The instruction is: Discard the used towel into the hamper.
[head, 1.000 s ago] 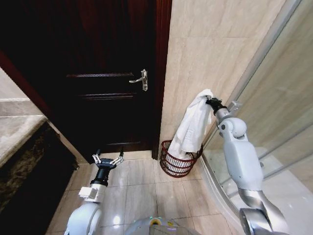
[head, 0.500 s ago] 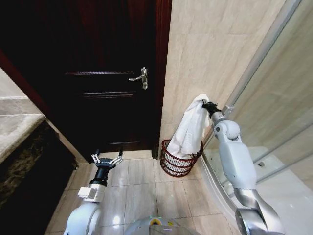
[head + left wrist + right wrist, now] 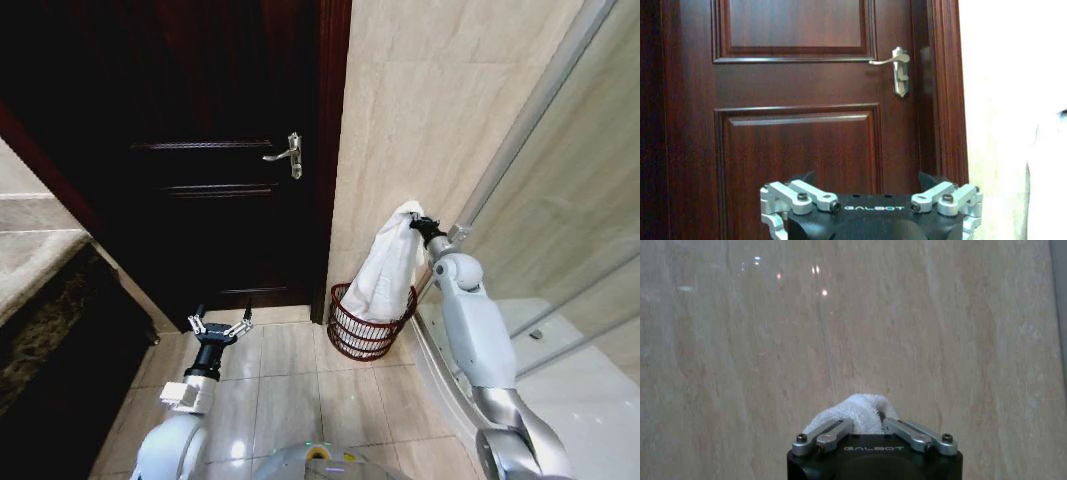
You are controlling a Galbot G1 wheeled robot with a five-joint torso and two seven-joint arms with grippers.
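A white towel [image 3: 390,265] hangs from my right gripper [image 3: 418,224], which is shut on its top fold close to the beige tiled wall. The towel's lower end reaches down into the hamper [image 3: 365,333], a dark red wire basket standing on the floor by the wall corner. In the right wrist view the fingers pinch a white bunch of towel [image 3: 857,414] with the tiled wall just ahead. My left gripper [image 3: 218,325] is low over the floor tiles at the left, open and holding nothing, facing the dark door.
A dark wooden door [image 3: 215,150] with a silver lever handle [image 3: 288,157] stands behind the left arm. A glass shower screen [image 3: 560,200] runs along the right. A stone counter edge [image 3: 30,250] is at the far left. Pale floor tiles [image 3: 290,390] lie between the arms.
My right gripper has moved down and slightly left with the towel, so the cloth sinks deeper into the hamper. The left arm has not moved.
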